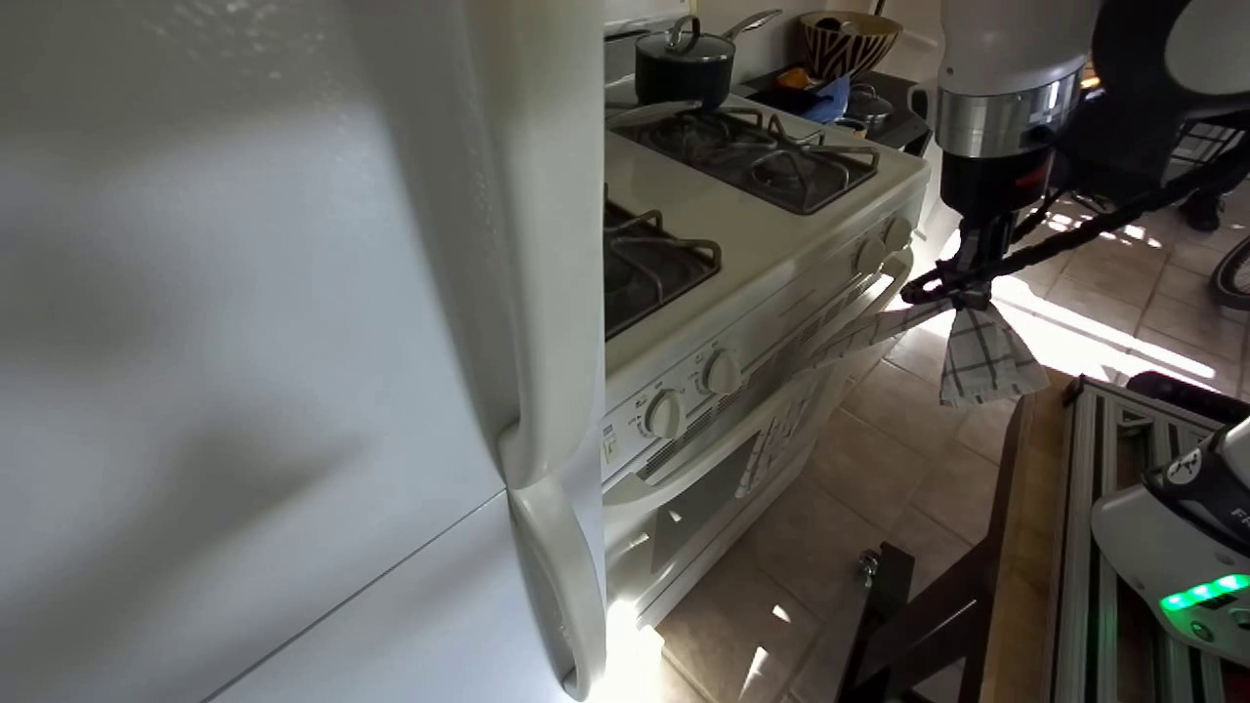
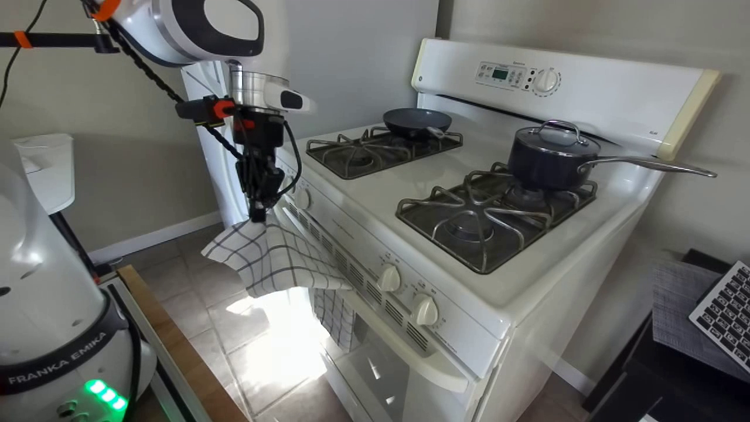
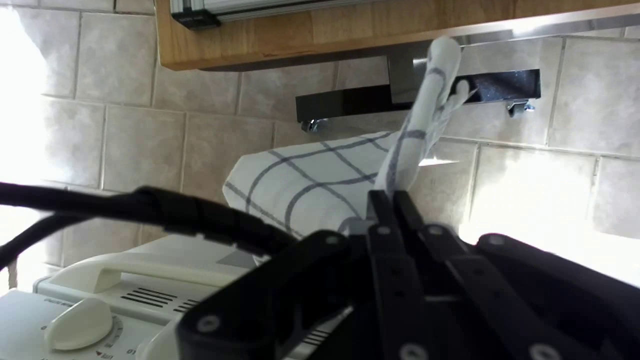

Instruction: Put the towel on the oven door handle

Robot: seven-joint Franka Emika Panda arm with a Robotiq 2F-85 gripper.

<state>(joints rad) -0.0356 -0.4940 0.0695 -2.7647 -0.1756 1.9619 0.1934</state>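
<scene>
towel pinched by hand near one end, stretched to oven door handle, far part hanging below it, exact draping unclear | judged light, soft, limp, unbreakable, sliding possible | best held by bunched fold near edge
</scene>
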